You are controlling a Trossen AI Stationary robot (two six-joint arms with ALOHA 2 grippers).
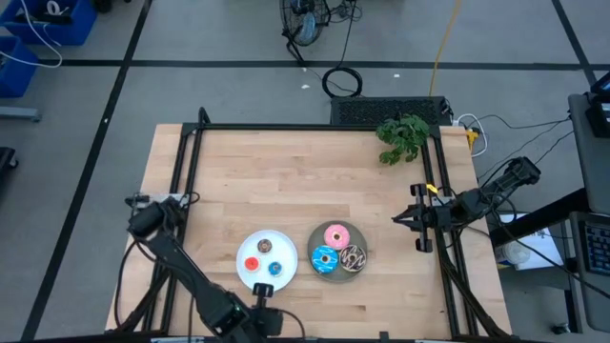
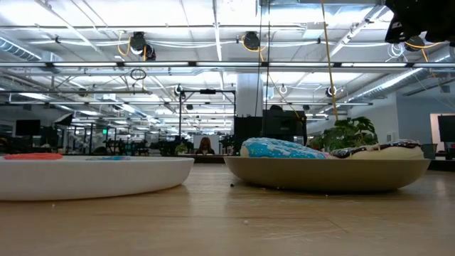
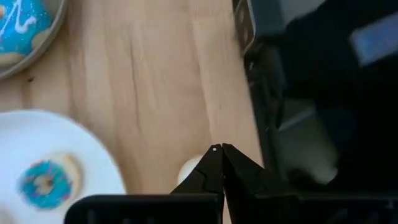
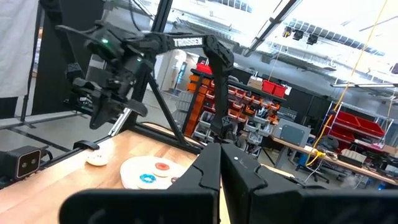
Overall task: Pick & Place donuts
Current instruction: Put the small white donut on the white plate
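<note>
Left end effector [image 1: 261, 290] hovers clenched and empty over the white tiny donut [image 3: 188, 171] lying beside the white plate [image 1: 246, 250], so it must open, then descend to grasp.

Wooden table [image 1: 267, 181], white plate [image 1: 254, 246], grey plate [image 1: 315, 243], leafy plant [image 1: 403, 138], small white donut [image 3: 188, 170]

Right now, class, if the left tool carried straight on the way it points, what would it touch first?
Probably the bare wooden table, just beside the small white donut. The shut left tool aims down at the wood; depth is unclear, so it might graze the donut.
</note>
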